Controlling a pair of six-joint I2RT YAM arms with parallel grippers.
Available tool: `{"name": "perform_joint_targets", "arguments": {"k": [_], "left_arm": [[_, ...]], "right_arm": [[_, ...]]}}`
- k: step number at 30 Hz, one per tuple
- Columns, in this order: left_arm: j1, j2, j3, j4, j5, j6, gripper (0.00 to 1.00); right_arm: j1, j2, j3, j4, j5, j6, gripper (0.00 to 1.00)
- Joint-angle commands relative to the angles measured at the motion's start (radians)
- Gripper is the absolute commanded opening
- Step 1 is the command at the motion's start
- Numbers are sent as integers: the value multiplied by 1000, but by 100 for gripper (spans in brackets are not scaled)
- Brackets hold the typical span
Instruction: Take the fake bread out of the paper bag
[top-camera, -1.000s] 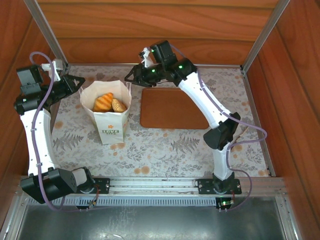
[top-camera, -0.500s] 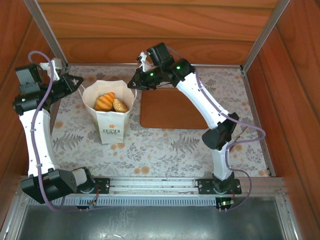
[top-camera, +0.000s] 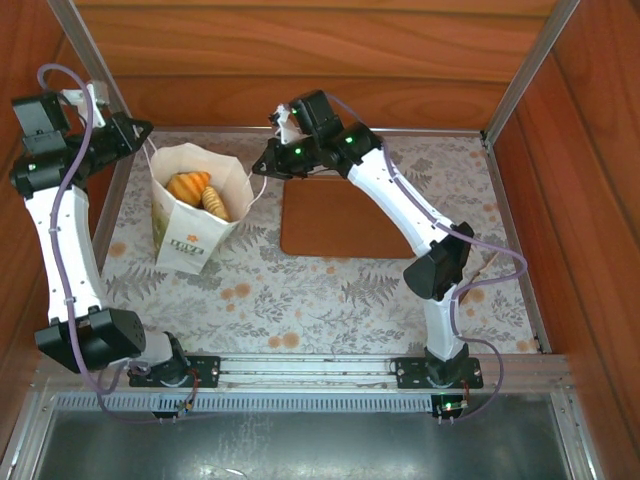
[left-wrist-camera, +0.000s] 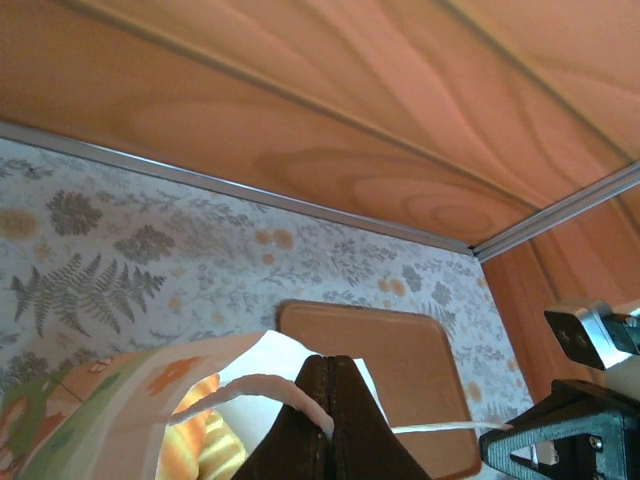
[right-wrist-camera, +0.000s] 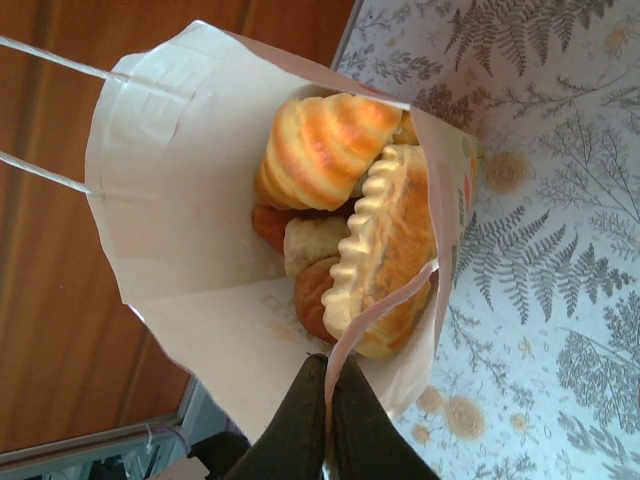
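Your left claw (left-wrist-camera: 328, 368) and right claw (right-wrist-camera: 326, 370), clamped shut on the handles (right-wrist-camera: 390, 292) of the tilted paper bag (top-camera: 190, 215), could tear them, spilling the fake bread (right-wrist-camera: 325, 150).

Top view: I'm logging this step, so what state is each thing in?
paper bag: mouth open, tilted.
fake bread: inside the bag.
tray: lying flat, empty.
left end effector: shut on one handle.
right end effector: shut on the other handle.
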Motion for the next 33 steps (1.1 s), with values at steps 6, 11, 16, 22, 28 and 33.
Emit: {"name": "perform_joint_targets", "arguments": {"k": [6, 11, 16, 22, 28, 33], "left_arm": [[-18, 100, 120, 14, -70, 101, 0], [-113, 118, 99, -2, -144, 158, 0], [-228, 132, 70, -3, -271, 188, 0], [-310, 192, 98, -3, -244, 145, 0], [-352, 248, 79, -2, -221, 112, 0], [-356, 252, 16, -3, -270, 105, 0]], "right_arm": [[-14, 65, -105, 194, 11, 68, 8], [-49, 6, -287, 296, 20, 107, 8], [-107, -77, -482, 387, 22, 133, 8], [-165, -119, -603, 390, 7, 121, 8], [-187, -117, -681, 417, -8, 131, 8], [-187, -76, -679, 427, -26, 151, 8]]}}
